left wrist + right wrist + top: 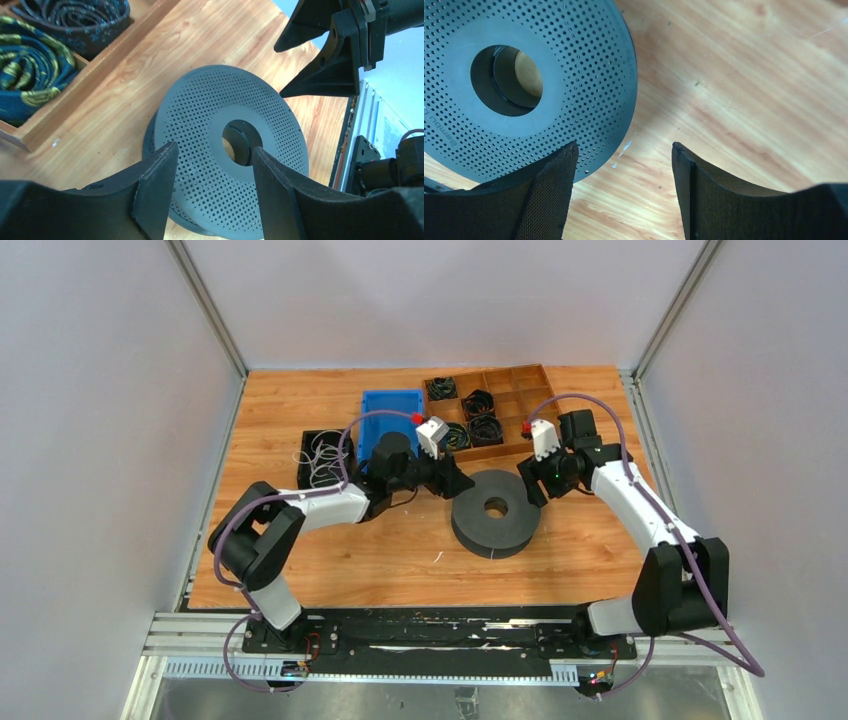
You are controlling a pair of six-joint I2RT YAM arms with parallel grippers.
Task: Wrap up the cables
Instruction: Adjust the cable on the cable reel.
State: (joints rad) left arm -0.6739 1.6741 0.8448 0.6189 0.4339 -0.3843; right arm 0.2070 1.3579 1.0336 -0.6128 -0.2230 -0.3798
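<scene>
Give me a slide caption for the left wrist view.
Open left end effector facing the perforated spool, right end effector opposite, cable coils in the tray.

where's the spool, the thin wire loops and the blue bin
spool [200, 120]: left wrist view, on its perforated top face.
thin wire loops [321, 454]: top external view, on the middle of the whitish tangle.
blue bin [392, 408]: top external view, on a bare part of its floor.

We see the cables [322, 453] as a loose tangle of hair-fine whitish-grey loops, unwrapped, lying inside the black bin [303, 472] just left of the blue bin [392, 410].
</scene>
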